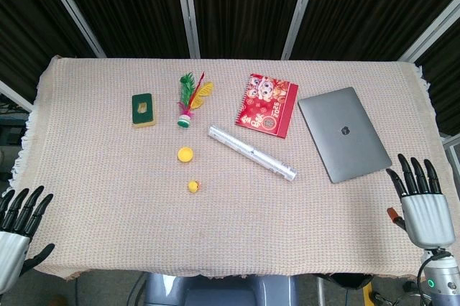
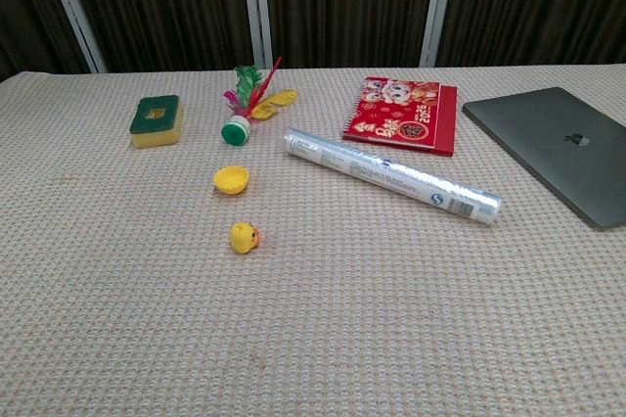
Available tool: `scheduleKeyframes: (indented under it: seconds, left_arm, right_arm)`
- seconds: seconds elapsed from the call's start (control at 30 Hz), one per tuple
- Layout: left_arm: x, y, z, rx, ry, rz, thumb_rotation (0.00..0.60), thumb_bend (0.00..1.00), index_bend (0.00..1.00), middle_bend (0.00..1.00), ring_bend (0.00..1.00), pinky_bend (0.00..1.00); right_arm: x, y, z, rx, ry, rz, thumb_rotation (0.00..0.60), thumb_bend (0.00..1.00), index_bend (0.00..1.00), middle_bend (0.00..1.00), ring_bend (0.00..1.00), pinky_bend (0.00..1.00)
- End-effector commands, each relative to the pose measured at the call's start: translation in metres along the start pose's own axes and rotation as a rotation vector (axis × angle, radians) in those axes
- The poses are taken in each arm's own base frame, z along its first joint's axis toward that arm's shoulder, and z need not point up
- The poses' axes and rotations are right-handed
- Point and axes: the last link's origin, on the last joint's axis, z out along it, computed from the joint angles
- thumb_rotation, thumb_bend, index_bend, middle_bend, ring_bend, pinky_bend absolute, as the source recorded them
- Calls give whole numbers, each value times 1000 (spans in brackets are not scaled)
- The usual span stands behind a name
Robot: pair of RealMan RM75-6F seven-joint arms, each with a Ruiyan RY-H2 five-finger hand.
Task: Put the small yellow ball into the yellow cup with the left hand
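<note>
— While both hands sit off the cloth, what does the head view give?
— Left hand (image 1: 18, 230) at the near left corner, right hand (image 1: 424, 209) at the near right edge, both with fingers spread, holding nothing. The ball (image 1: 192, 186) lies on bare cloth just in front of the cup (image 1: 185, 153), apart from it.
— And the chest view?
— No hands. Ball (image 2: 244, 237) and cup (image 2: 232, 179) sit left of the foil roll (image 2: 391, 176), with open table (image 2: 391, 339) toward the near edge.
</note>
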Motion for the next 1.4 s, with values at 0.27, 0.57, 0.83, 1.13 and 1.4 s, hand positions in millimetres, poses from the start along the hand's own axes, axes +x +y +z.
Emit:
scheduleKeyframes:
  seconds: [0.27,0.57,0.83,1.13,1.4]
  left_arm:
    - [-1,3,1,-10,0,9,600,37,0,0,0,0]
    - [-1,2,2,-8,-6,5,600,36,0,0,0,0]
    - [-1,4,2,-11,-9,6,600,37,0,0,0,0]
    - [-1,4,2,-11,-10,3,600,37,0,0,0,0]
    - [-1,5,5,-31,-13,-11,600,39,0,0,0,0]
  right_arm:
    - [1,2,-1,-2,6,3,600,0,206,0,0,0]
    - [1,2,-3,-4,4,3,600,0,206,0,0,0]
    - [1,3,-4,-1,4,3,600,0,206,0,0,0]
    - [1,2,-4,2,2,5,600,0,207,0,0,0]
    - [1,3,-5,4,6,8,600,0,210,0,0,0]
